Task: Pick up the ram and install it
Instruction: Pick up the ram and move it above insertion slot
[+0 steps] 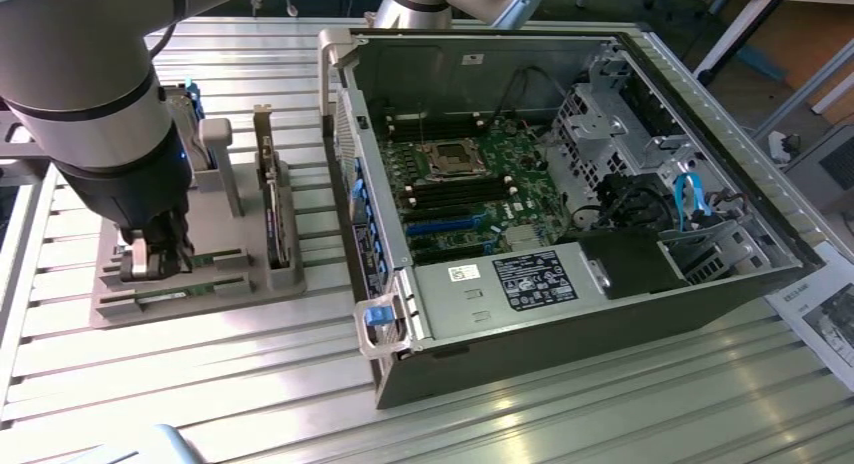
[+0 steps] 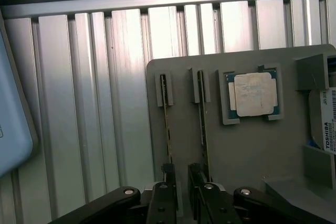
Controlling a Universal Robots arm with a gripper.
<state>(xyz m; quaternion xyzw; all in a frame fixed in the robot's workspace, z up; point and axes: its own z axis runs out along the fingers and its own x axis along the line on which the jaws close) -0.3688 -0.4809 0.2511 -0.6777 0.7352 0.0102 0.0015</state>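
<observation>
Two rams stand on edge in slots of a grey holder (image 2: pixel 252 150): one ram (image 2: pixel 166 119) and a second ram (image 2: pixel 202 119) beside it. They are thin green sticks. My gripper (image 2: pixel 181 176) hangs open just above their near ends, one fingertip (image 2: pixel 168 174) over the first stick and the other close to the second. Nothing is held. In the exterior view my gripper (image 1: pixel 147 259) is low over the grey holder (image 1: pixel 200 304), at that view's left. The open computer case (image 1: pixel 561 314) lies at that view's right, its motherboard (image 1: pixel 461 184) exposed.
On the holder sit a square silver CPU (image 2: pixel 253 94), a Toshiba hard drive (image 2: pixel 328 127) and an upright dark card (image 1: pixel 274 219). A pale blue object (image 2: pixel 10 119) lies beside the holder. The case wall (image 1: pixel 358 214) rises between holder and motherboard. The table is ribbed aluminium.
</observation>
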